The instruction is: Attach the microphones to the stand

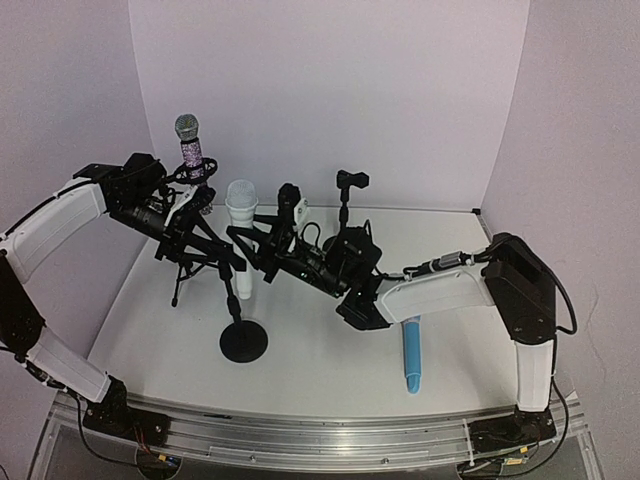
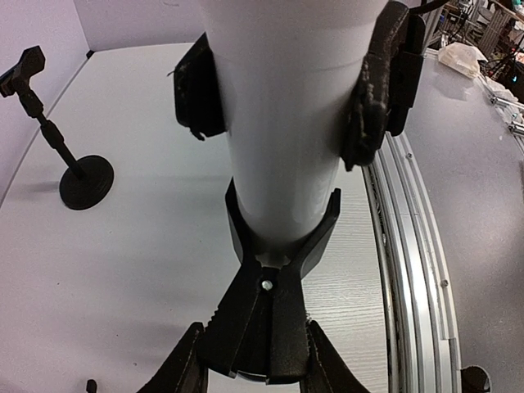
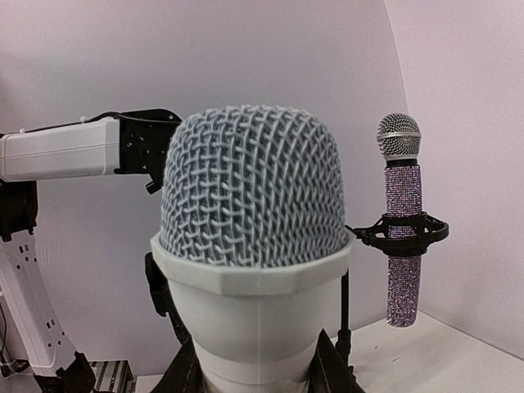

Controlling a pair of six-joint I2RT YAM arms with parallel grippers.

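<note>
2 arms meet at the white microphone (image 1: 241, 205), upright at mid-table in a black clip (image 2: 266, 303).

The left wrist view best shows the grips. The right gripper (image 2: 286, 94) has its foam pads (image 2: 372, 98) pressed on both sides of the white body. The left gripper (image 2: 254, 370) is closed on the clip's tail, and the clip's prongs hug the microphone's lower end. The right wrist view shows the mesh head and, behind it, the purple-glitter microphone (image 3: 403, 237) upright in a shock mount (image 3: 399, 233). Only the top view shows the light blue microphone (image 1: 411, 355) lying flat near the right arm. An empty stand (image 2: 82, 176) stands apart. The table (image 1: 320, 370) is white, with an aluminium rail (image 1: 300, 430) at its near edge and pale lilac walls (image 1: 330, 90).
</note>
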